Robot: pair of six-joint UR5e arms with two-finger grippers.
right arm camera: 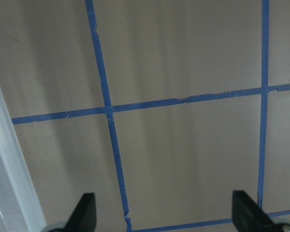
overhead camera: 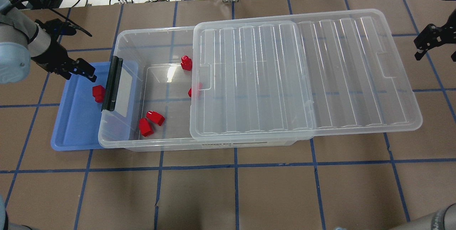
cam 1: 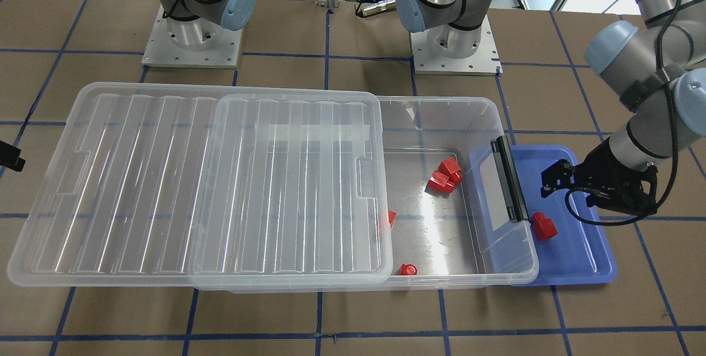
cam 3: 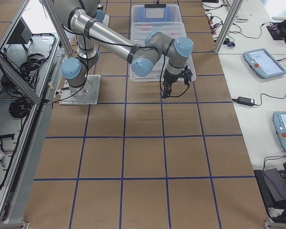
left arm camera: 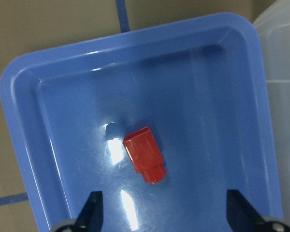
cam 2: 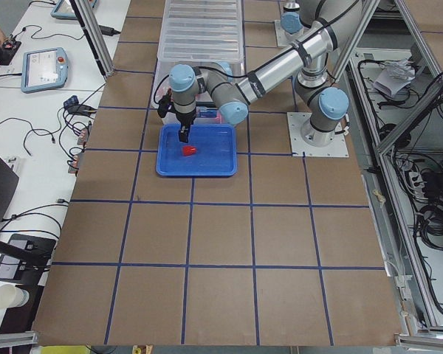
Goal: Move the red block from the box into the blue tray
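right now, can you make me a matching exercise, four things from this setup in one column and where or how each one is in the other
Things
1. left fingers
2. right fingers
3. ribbed lid
4. red block outside the box

Places or states
a. slid partway off the box
b. lying on the floor of the blue tray
c. spread open over the brown table, holding nothing
d. spread open above the blue tray, holding nothing

Pairs: 1-d, 2-c, 3-a, 4-b
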